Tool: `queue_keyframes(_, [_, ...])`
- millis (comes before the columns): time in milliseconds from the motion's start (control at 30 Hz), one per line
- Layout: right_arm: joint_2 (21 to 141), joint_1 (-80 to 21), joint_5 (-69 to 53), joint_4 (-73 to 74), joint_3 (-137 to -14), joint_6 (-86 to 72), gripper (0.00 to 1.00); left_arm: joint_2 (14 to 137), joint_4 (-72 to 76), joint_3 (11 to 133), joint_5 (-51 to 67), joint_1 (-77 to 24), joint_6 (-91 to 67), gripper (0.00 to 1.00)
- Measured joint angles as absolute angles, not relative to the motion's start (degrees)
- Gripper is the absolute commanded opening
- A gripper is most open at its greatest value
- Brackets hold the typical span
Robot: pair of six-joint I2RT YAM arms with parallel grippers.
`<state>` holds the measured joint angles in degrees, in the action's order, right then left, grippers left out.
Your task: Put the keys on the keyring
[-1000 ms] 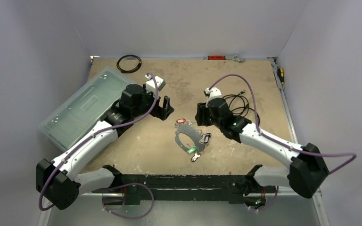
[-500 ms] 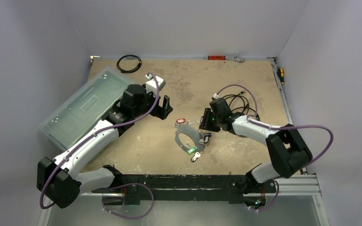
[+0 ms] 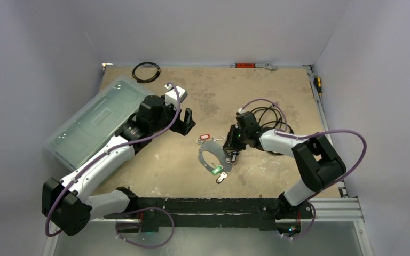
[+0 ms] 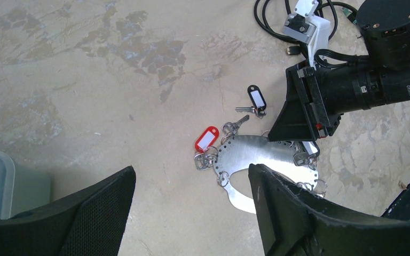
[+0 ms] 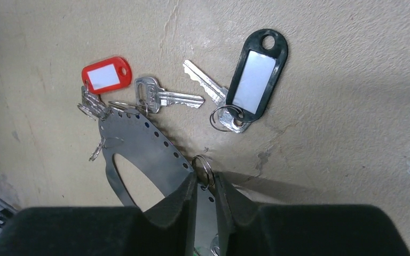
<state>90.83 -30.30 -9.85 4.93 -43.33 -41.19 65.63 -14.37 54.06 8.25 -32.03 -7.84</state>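
Because the keyring (image 5: pixel 139 146) lies flat on the counter (image 5: pixel 352 133), the right end effector (image 5: pixel 205 188) sits low at its rim. Its jaws are drawn to a narrow slit straddling the thin metal, though I cannot tell whether the black fingers (image 5: pixel 179 205) pinch it yet. A grip there would likely steady the keyring for threading.

The keyring is a flat, dull-silver crescent, perforated along its outer edge. From the right end effector, a red-tagged key (image 5: pixel 105 74) seems hooked on at 10 o'clock. A bare silver key (image 5: pixel 166 97) lies at 11, and a loose black-tagged key (image 5: pixel 256 69) at 1.

In the overhead view, the left end effector (image 3: pixel 188 121) hovers wide open and empty at the keyring's 10 o'clock, probably ready to fetch a key. The counter is rough, stained beige.
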Motion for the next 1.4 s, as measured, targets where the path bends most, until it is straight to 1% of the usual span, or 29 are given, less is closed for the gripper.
queue_keyframes(133, [90.8, -30.3, -10.4, 3.8, -42.7, -41.4, 0.01, 65.6, -14.3, 54.0, 8.3, -32.0, -7.8, 0.77])
queue_keyframes(167, [90.8, -30.3, -10.5, 3.5, -42.6, -41.5, 0.0, 65.6, -14.3, 53.9, 8.3, -32.0, -7.8, 0.77])
queue_keyframes(500, [90.1, -30.3, -10.2, 0.8, -41.2, -39.5, 0.0, 65.6, -14.3, 53.7, 8.3, -32.0, -7.8, 0.76])
queue_keyframes(667, [85.1, -30.3, -9.9, 0.3, -39.7, -34.6, 0.0, 64.9, -14.2, 53.6, 8.5, -32.0, -7.7, 0.76])
queue_keyframes(767, [81.4, -30.3, -9.7, -0.6, -39.6, -31.3, 0.0, 63.4, -13.9, 53.1, 9.2, -32.0, -7.4, 0.78])
queue_keyframes(933, [78.3, -31.0, -8.7, -1.2, -39.6, -25.7, 0.0, 59.2, -11.9, 51.6, 12.0, -32.0, -6.3, 0.86])
queue_keyframes(1067, [74.8, -33.9, -6.7, -1.0, -39.6, -21.1, 0.0, 56.1, -9.4, 50.5, 16.7, -32.0, -6.1, 0.89])
queue_keyframes(1133, [72.4, -36.3, -5.2, -0.9, -39.6, -18.7, 0.0, 55.5, -8.2, 50.0, 18.2, -32.0, -5.9, 0.92])
queue_keyframes(1267, [67.7, -39.7, -3.6, -0.9, -39.6, -15.4, 0.0, 53.7, -3.3, 47.2, 22.8, -32.0, -5.1, 0.93])
queue_keyframes(1400, [62.1, -41.1, -2.9, -1.3, -39.4, -12.8, 0.0, 52.8, 0.6, 45.6, 26.1, -32.0, -4.3, 0.94])
